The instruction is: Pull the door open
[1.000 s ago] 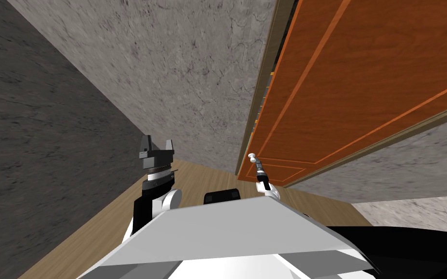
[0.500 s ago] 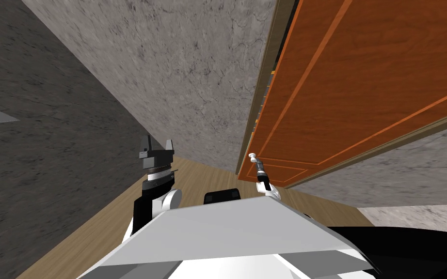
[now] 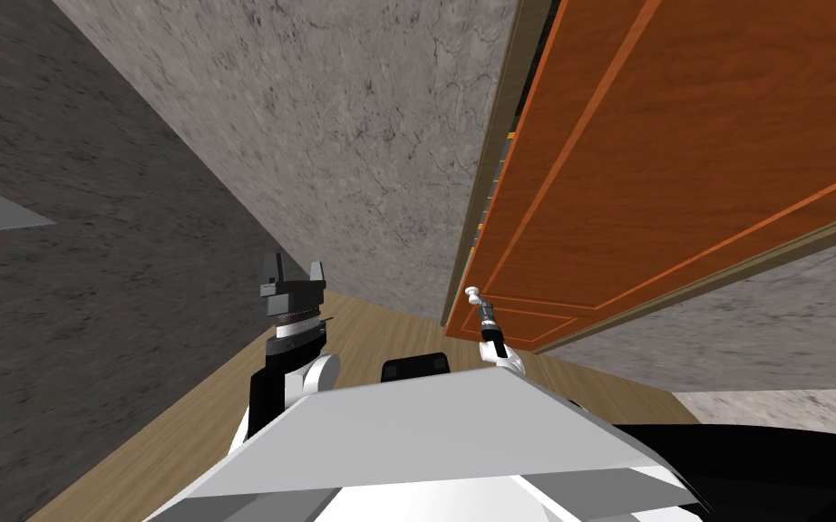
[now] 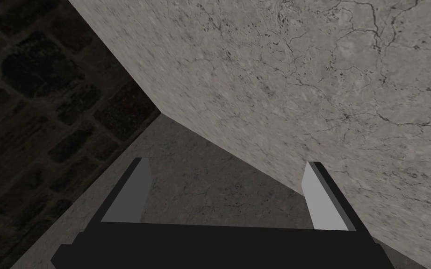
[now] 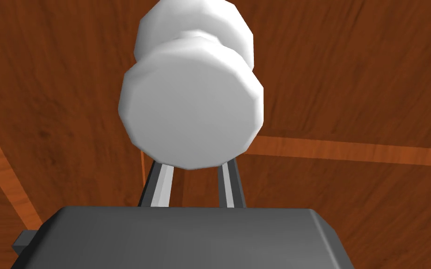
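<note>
Ahead and to the robot's right stood the reddish-brown wooden door (image 3: 679, 136), its face marked with thin, lighter orange panel lines. The white door knob (image 5: 191, 102) sat near the door's free edge, just beside the olive-brown door frame (image 3: 487, 172).

The right arm reached forward from beside the chest, with the right gripper (image 3: 482, 313) pointed up at the knob from just below it. In the right wrist view the knob loomed large and close over the gripper's dark body. Its round, faceted face was turned toward the camera, and a second, smaller disc sat behind it against the wood. The two fingers (image 5: 163, 184) were drawn in narrow, far closer than their open spread. They ran up under the knob, and their tips were hidden behind it, clamped on its neck as far as could be seen.

The left gripper (image 3: 294, 268) was held upright to the left of the chest, well apart from the door. Its fingers (image 4: 132, 191) stood wide apart around nothing.

A pale grey veined wall (image 3: 344, 136) filled the space between the two arms. A darker grey wall (image 3: 63, 299) closed the left side. A strip of light wooden floor (image 3: 371, 328) ran along their foot. Nothing stood between the right gripper and the door.
</note>
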Robot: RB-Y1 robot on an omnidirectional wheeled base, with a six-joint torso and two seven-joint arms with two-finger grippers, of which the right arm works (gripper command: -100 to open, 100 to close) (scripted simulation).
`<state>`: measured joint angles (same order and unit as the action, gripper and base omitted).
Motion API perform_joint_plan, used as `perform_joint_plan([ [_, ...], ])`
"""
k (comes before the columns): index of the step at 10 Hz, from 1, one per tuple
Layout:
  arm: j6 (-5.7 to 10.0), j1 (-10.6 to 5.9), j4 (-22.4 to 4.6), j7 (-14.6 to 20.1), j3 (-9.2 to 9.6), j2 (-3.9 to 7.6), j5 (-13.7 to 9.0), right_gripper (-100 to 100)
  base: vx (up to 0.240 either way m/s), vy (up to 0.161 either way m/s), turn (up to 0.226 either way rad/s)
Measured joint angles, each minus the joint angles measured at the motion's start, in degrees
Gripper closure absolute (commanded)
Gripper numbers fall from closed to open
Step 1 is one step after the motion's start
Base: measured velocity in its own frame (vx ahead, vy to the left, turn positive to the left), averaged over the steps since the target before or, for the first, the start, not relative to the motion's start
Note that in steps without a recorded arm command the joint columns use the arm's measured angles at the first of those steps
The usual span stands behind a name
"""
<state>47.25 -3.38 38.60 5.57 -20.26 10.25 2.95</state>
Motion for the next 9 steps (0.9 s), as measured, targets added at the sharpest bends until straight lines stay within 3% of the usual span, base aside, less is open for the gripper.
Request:
perform_joint_plan([
  [4, -1.4, 0.73, 1.5, 4.3, 1.05, 0.23, -2.0, 100, -0.033, -0.012, 0.056],
  [5, -0.86, 0.35, 0.5, 5.6, 1.36, 0.51, -2.8, 100, -0.034, -0.012, 0.022],
  [7, -1.54, 1.59, 2.3, 8.2, 2.09, 0.42, -3.8, 100, -0.035, -0.009, 0.051],
  [9, -1.68, 1.41, 1.7, 10.9, 2.69, 1.02, -5.0, 100, -0.041, -0.013, 0.087],
])
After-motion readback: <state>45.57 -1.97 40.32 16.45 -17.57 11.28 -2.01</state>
